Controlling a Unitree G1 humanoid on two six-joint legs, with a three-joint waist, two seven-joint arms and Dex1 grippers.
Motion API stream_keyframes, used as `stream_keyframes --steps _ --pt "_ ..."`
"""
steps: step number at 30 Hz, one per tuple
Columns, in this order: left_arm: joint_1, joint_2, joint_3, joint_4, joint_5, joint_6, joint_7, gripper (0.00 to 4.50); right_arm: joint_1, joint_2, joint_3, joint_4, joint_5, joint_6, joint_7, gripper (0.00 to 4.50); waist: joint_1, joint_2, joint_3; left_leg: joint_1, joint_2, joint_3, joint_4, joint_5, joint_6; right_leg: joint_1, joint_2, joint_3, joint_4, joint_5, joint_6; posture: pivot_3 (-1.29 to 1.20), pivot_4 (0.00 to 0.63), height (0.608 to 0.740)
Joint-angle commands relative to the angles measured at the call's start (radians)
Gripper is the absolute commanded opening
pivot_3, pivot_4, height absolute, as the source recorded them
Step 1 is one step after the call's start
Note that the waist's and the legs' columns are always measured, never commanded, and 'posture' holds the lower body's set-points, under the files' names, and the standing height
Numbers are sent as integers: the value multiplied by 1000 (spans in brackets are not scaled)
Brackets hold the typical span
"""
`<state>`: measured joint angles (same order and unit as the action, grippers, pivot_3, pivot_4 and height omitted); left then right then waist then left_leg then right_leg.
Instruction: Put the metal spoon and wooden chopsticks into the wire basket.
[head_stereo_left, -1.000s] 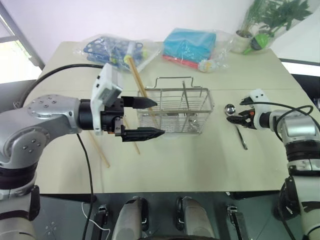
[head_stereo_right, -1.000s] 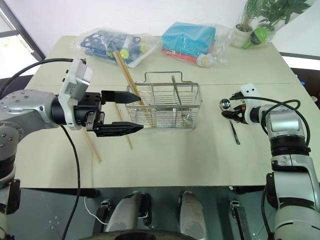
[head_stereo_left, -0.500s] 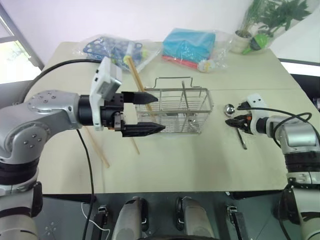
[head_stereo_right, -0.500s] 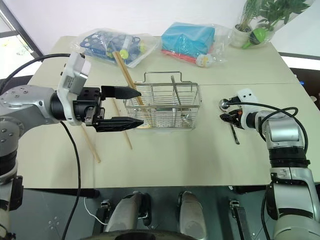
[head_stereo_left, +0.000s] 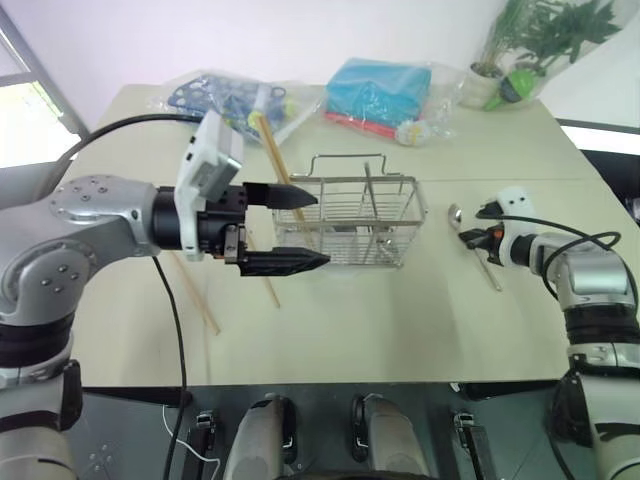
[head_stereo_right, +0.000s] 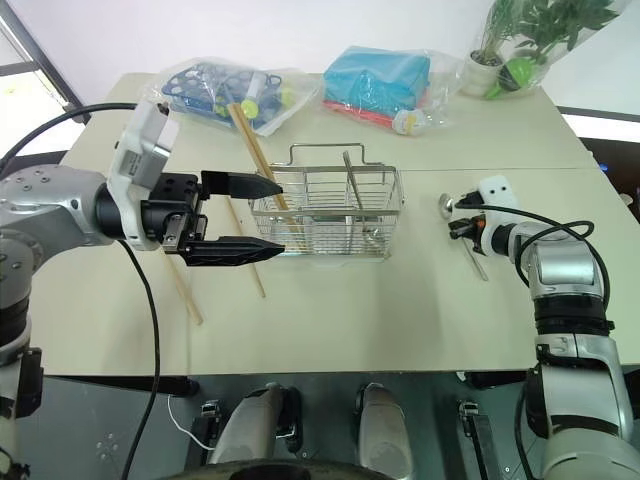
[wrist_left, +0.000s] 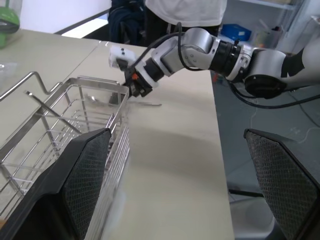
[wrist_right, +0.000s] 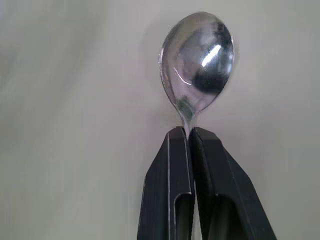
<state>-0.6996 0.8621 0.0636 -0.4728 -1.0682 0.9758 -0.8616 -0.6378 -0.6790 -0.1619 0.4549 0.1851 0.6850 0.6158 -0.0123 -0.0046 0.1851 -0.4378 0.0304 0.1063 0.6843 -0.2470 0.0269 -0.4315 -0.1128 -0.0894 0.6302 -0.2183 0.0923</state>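
My right gripper (wrist_right: 190, 134) has its jaws clamped on the spoon (wrist_right: 197, 62) at the neck, just below the bowl, with the spoon low over the worktop (head_stereo_left: 400, 310) right of the basket (head_stereo_left: 352, 222). It looks light, stiff and slick, so I judge a grip this near the bowl may let the handle swing. My left gripper (head_stereo_left: 300, 230) hangs with jaws wide apart beside the basket. Two chopsticks stand in the basket; others (head_stereo_left: 195, 295) lie on the worktop.
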Motion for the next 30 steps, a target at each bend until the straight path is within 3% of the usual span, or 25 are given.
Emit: stream_keyframes --steps 1,7,12,19,23,30 --pt "-14 1 30 10 19 -21 5 4500 -143 11 -159 -1 91 -126 -71 24 -1 2 1 -1 0 1 0 0 0 -1 0 1 0 0 0 0 150 715" --pt "-46 -23 34 57 59 -44 22 4500 -235 86 -225 -229 318 -52 11 24 -2 2 1 -1 2 0 -1 1 -1 -3 3 1 1 0 0 0 150 715" --pt "-60 -32 30 74 83 -56 17 4500 -267 170 -258 -408 525 99 -29 24 3 2 1 -1 2 0 -1 1 -1 -3 2 1 1 0 0 0 150 715" --pt "-76 -39 32 82 96 -54 18 4500 -241 262 -244 -541 700 204 -91 24 0 2 1 -2 1 0 -1 0 0 -3 1 1 1 0 0 0 150 715" --pt "-80 -42 34 78 98 -50 21 4500 -184 285 -205 -601 727 209 -99 24 2 2 1 -2 1 0 -1 0 0 -3 1 1 1 0 0 0 150 715" --pt "-100 -46 43 83 88 -42 27 4500 -88 351 -112 -601 622 61 -103 24 0 2 1 -3 1 0 -1 0 0 -4 1 1 2 0 0 0 150 715"
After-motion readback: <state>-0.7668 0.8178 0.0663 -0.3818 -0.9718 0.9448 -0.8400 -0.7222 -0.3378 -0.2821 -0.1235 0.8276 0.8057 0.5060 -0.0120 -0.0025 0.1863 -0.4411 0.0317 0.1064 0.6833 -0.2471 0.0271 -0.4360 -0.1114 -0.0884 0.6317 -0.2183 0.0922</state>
